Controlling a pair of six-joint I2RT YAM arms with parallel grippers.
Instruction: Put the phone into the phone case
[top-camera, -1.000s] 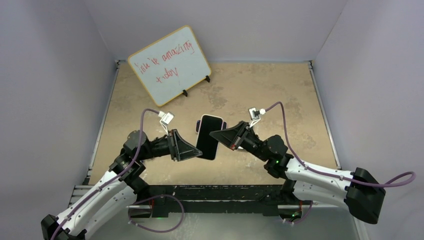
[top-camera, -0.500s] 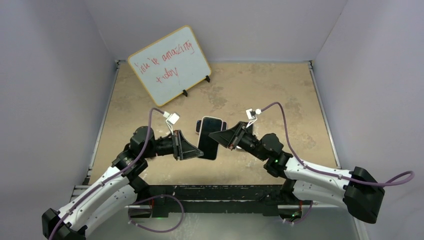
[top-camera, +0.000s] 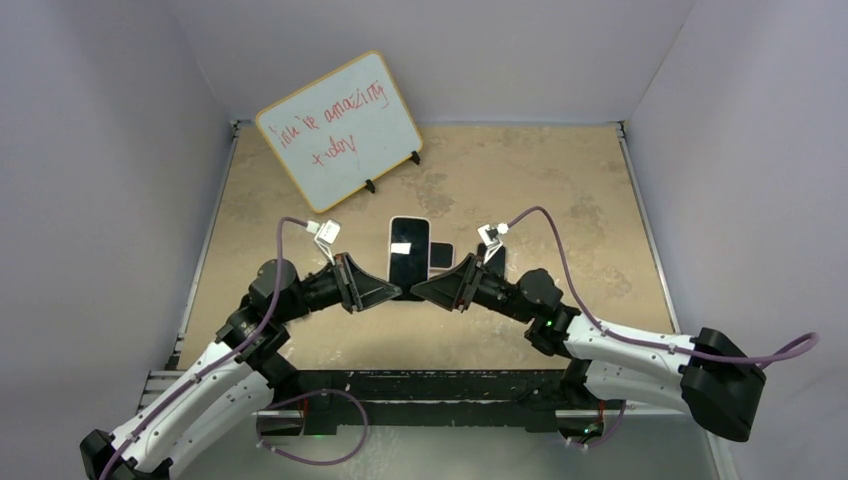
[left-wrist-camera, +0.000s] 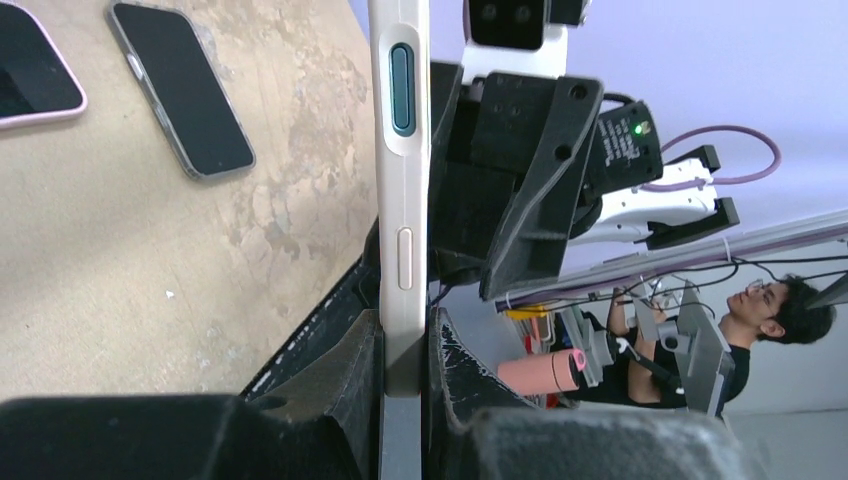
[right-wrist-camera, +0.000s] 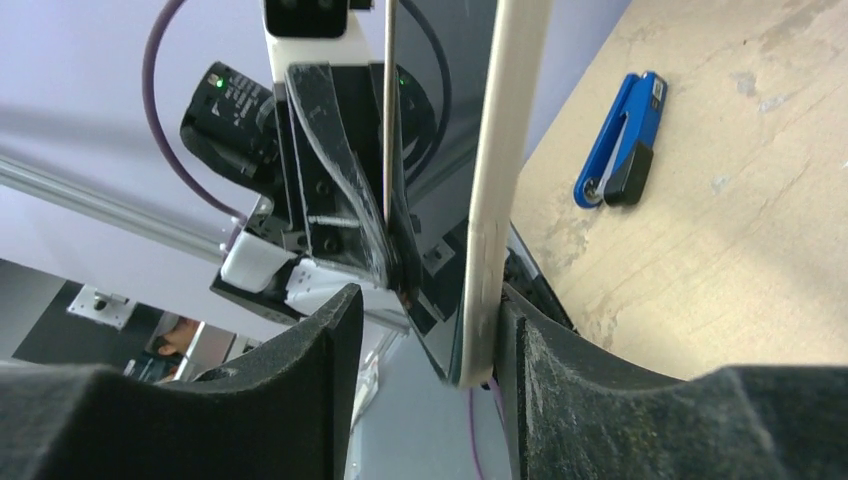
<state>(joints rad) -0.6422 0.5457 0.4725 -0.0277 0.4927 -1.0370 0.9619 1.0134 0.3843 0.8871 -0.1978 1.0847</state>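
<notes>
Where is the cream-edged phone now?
Top view: the cream-edged phone is over the middle of the table, held at its near end by the left hand; a dark phone lies just right of it.

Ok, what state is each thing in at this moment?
phone: held up between both arms.
left gripper: shut on the phone.
right gripper: open, jaws astride the phone, not clamping.
pink-edged phone: flat on table, screen dark.
grey phone: flat on table, screen dark.
whiteboard: propped upright, red writing on it.
</notes>
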